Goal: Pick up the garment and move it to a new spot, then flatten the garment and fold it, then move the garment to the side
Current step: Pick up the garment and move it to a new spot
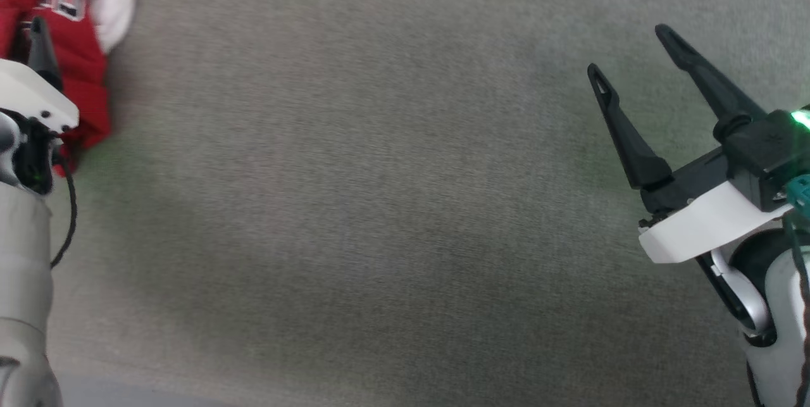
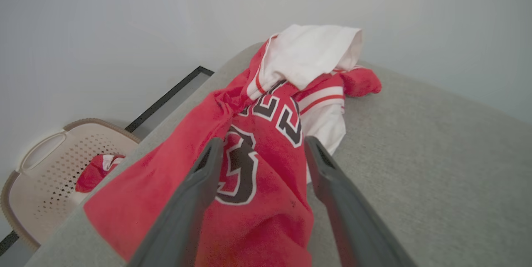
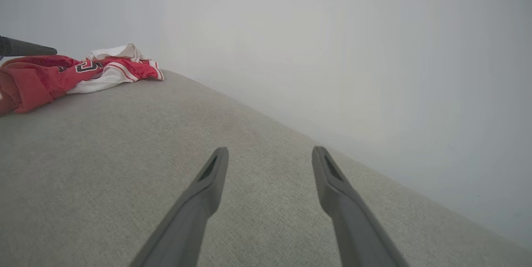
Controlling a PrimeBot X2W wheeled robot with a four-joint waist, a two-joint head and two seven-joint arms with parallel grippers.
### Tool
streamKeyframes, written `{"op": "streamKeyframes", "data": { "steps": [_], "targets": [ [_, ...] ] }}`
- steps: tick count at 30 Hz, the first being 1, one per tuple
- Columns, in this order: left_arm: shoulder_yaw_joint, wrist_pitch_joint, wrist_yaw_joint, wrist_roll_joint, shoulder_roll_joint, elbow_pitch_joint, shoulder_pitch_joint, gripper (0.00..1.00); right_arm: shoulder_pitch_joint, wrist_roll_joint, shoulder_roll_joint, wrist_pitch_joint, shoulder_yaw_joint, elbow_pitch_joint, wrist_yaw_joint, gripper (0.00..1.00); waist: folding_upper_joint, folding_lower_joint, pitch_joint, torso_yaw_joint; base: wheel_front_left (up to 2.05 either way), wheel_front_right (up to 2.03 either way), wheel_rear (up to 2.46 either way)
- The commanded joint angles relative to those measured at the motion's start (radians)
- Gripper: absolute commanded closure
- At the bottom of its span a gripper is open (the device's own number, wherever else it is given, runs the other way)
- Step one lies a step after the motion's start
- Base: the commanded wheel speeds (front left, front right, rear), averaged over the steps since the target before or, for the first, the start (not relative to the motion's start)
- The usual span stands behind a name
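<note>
On coarse upholstery (image 1: 380, 204) lies the crumpled garment (image 2: 166, 175), left hand (image 2: 264, 140) and right hand (image 3: 270, 150) splayed.

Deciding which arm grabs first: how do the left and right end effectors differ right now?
The left end effector has its fingers either side of the number print on the garment; the right end effector points over bare grey surface, away from it. The left sits at the head view's far left, the right at its far right. Both stand open, holding nothing.
</note>
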Motion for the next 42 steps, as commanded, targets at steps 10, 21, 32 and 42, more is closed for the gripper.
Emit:
{"op": "streamKeyframes", "data": {
  "steps": [10,21,32,42],
  "targets": [
    [0.001,0.347,0.093,-0.037,0.027,0.179,-0.098,0.0,-0.021,0.01,-0.015,0.074,-0.004,-0.091,-0.001,0.0,0.0,0.0,0.123,-0.094,0.0,0.0,0.0],
    [-0.016,0.464,0.127,-0.038,0.007,0.202,-0.067,1.0,-0.027,0.013,-0.013,0.101,-0.007,-0.119,-0.001,0.0,0.0,0.0,0.145,-0.105,0.0,0.0,0.0],
    [-0.048,0.349,0.077,-0.016,0.083,0.173,-0.131,1.0,-0.006,0.016,0.015,0.062,-0.024,-0.073,-0.001,0.0,0.0,0.0,0.054,-0.077,0.0,0.0,0.0],
    [-0.114,0.222,0.01,0.041,0.151,0.121,-0.19,1.0,0.036,0.026,0.076,-0.008,-0.049,0.009,-0.001,0.0,0.0,0.0,-0.108,-0.054,0.0,0.0,0.0]
  ]
}}
